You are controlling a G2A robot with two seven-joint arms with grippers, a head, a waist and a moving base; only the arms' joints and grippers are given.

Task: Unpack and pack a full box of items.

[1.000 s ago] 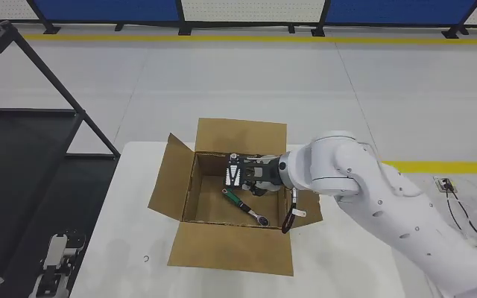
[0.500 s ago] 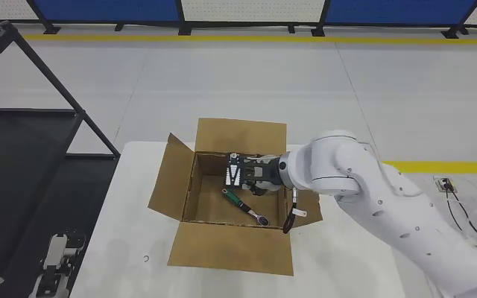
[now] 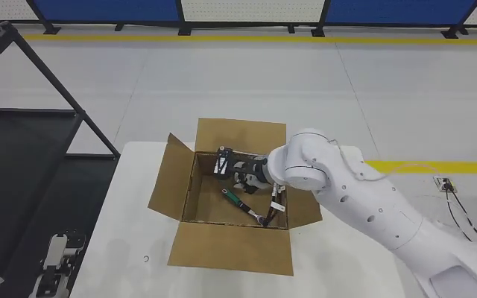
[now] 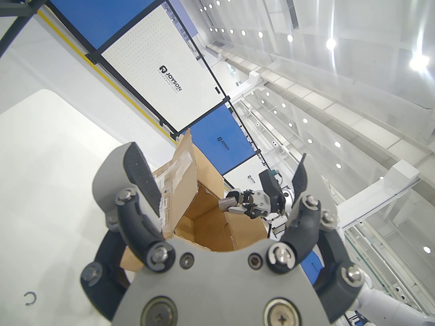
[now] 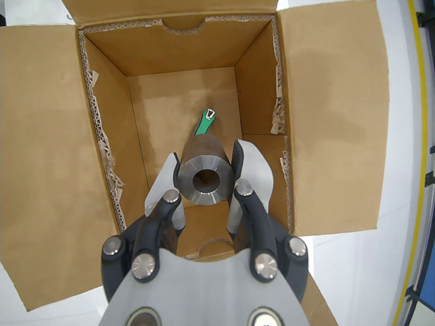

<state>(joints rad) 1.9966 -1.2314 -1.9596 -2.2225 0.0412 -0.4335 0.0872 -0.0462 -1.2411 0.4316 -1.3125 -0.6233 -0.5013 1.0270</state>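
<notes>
Left gripper (image 4: 217,171) hangs released, empty. Right gripper (image 5: 206,152), clenched on the steel cylinder (image 5: 188,174), has slid toward 10 o'clock over the open box (image 5: 333,110) (green wrench (image 5: 205,123) lies on its floor), so the cylinder's transfer looks unfinished.

Box (image 5: 108,120) top open, wrench (image 5: 205,122) on its floor

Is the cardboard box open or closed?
Open. All four flaps of the cardboard box spread outward, and the green-handled wrench lying on its floor is visible.
</notes>
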